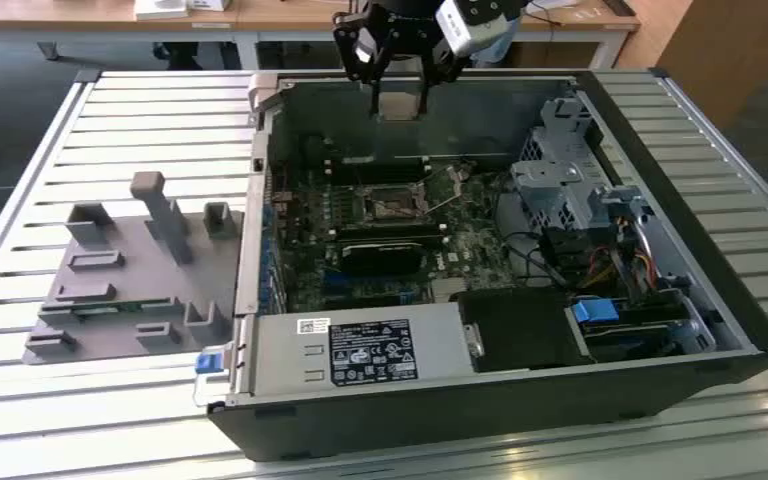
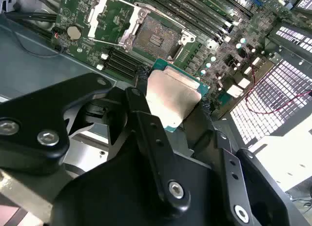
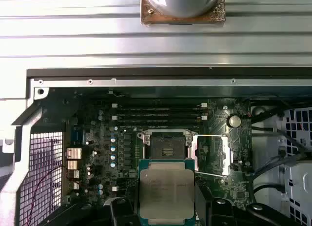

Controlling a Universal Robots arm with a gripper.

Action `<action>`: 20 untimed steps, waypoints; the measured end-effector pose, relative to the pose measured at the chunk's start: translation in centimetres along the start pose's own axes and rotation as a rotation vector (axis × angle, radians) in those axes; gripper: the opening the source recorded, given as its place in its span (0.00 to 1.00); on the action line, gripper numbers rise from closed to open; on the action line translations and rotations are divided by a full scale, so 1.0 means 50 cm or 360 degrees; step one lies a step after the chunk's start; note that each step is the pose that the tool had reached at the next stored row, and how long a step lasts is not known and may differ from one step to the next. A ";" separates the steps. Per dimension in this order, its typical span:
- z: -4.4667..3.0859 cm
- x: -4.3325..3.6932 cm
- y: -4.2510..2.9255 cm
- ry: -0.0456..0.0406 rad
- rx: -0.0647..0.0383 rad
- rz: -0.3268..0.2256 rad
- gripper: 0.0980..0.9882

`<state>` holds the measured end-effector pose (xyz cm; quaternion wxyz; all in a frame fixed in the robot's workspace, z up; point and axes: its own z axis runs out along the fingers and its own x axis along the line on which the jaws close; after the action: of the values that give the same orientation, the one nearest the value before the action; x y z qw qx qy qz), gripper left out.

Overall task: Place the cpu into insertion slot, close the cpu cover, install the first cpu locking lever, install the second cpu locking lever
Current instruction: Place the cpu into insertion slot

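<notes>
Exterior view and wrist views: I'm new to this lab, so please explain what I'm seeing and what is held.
A robot arm works over an open computer case on a slatted table. The exterior view looks on from off the arm; both wrist views ride on the arm, looking past its end effector. That is shut on the cpu, a flat silver chip, above the motherboard. The insertion slot is bare, with the cpu cover flipped open beside it.

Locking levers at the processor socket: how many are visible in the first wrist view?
2. One lever lies along the open cover on the side toward the memory slots; the other lever lies on the side nearer the chip held in the tool. None seems hidden.
</notes>
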<state>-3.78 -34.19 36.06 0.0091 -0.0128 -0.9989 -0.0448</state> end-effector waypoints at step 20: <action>0.000 0.000 0.000 -0.0010 -0.0001 0.0109 0.50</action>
<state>-3.78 -34.19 36.06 0.0075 -0.0470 -0.9979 -0.0449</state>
